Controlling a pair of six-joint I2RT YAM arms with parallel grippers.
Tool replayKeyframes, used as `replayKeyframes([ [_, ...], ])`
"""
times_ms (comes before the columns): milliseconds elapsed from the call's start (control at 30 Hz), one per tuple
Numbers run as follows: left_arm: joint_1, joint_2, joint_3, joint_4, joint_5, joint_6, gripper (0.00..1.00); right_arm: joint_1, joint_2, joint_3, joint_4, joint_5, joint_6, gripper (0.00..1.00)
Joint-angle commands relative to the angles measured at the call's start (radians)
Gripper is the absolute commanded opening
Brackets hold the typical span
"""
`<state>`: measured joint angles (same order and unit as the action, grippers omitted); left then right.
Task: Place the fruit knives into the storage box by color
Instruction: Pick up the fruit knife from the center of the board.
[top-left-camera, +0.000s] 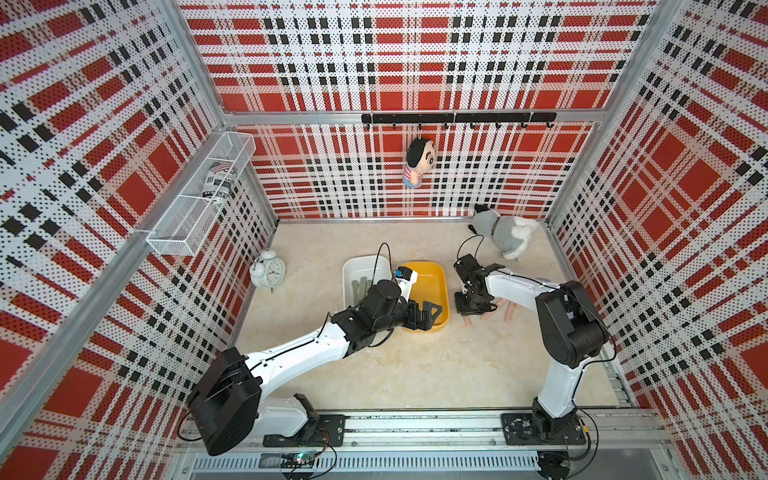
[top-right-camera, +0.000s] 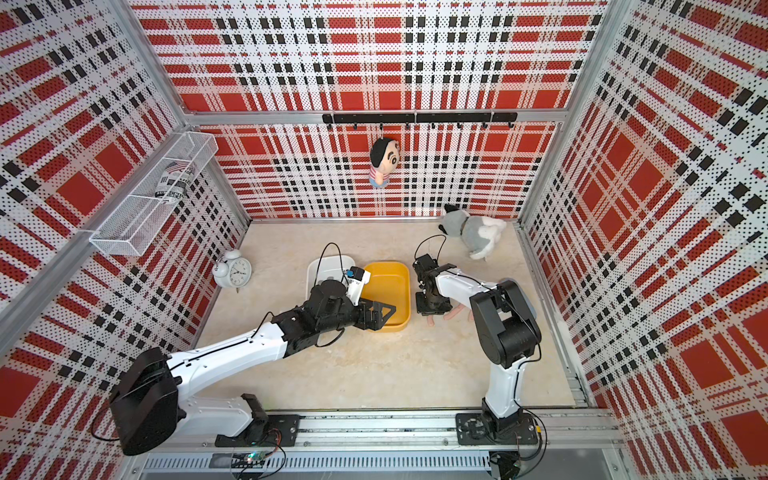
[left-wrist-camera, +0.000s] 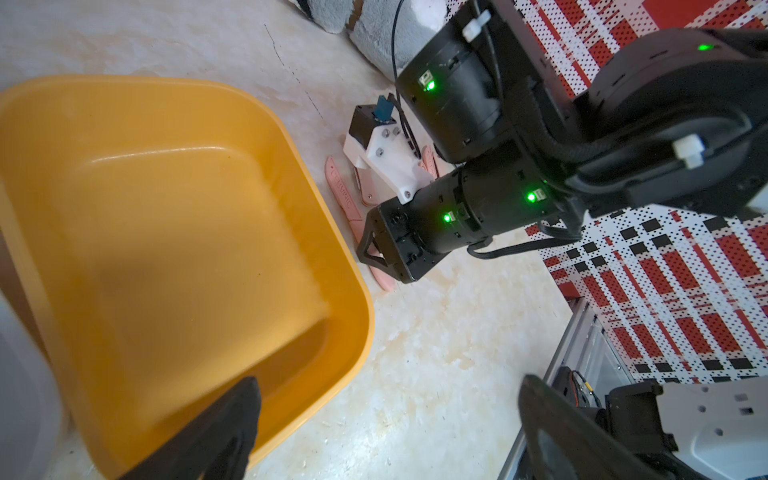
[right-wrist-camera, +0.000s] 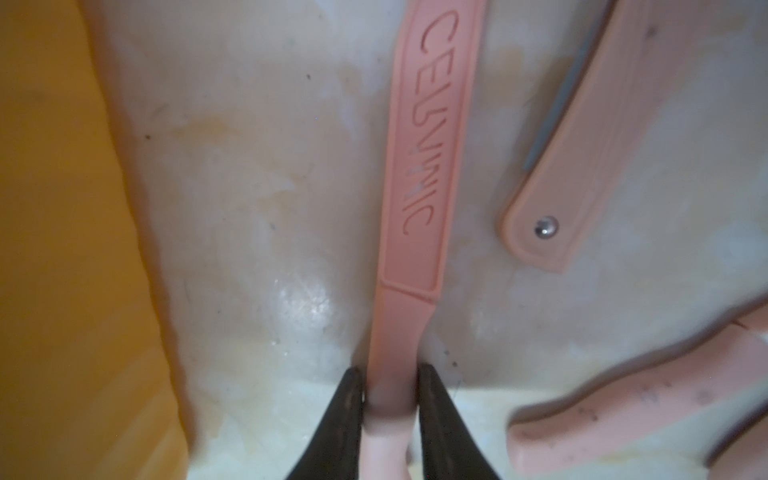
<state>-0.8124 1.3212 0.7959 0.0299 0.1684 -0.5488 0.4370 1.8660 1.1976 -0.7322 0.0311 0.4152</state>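
The jaws of the right gripper are drawn in narrow on a salmon pink knife. One black finger is set against each long edge of its plain end, and raised lettering is seen along the rest of the stick. Just beside it on the table a riveted pink knife is seen, with a metal stud near its rounded end and a grey edge along one side. A third pink knife lies a little apart from both.

In both top views this gripper is pointed down at the table right of centre, just to the right of the yellow box. The other pink knives are spread beside it, partly under the right arm.

The jaws of the left gripper are held wide apart over the lower part of the yellow box, near its lower right corner.

The white box is set touching or nearly touching the yellow box on its left, at the centre of the frame. The green knives are laid inside it. They are partly covered by the left arm, so their number cannot be told.

An alarm clock is stood at the left of the table, and a plush dog is placed at the upper right.
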Motion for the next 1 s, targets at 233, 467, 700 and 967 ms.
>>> replayKeyframes([
  [233, 0.006, -0.012, -0.012, 0.024, 0.008, 0.012, 0.98, 0.009, -0.012, -0.029, -0.060, 0.027, -0.032, 0.32],
  [467, 0.008, -0.021, -0.016, 0.019, 0.003, 0.010, 0.98, 0.009, 0.011, -0.032, -0.052, 0.027, -0.031, 0.38],
  [700, 0.013, -0.019, -0.010, 0.021, 0.005, 0.009, 0.98, 0.009, 0.009, -0.046, -0.044, 0.012, -0.033, 0.27],
  [967, 0.025, -0.027, -0.012, 0.012, 0.002, 0.009, 0.98, 0.009, -0.017, -0.031, -0.060, 0.015, -0.035, 0.19],
])
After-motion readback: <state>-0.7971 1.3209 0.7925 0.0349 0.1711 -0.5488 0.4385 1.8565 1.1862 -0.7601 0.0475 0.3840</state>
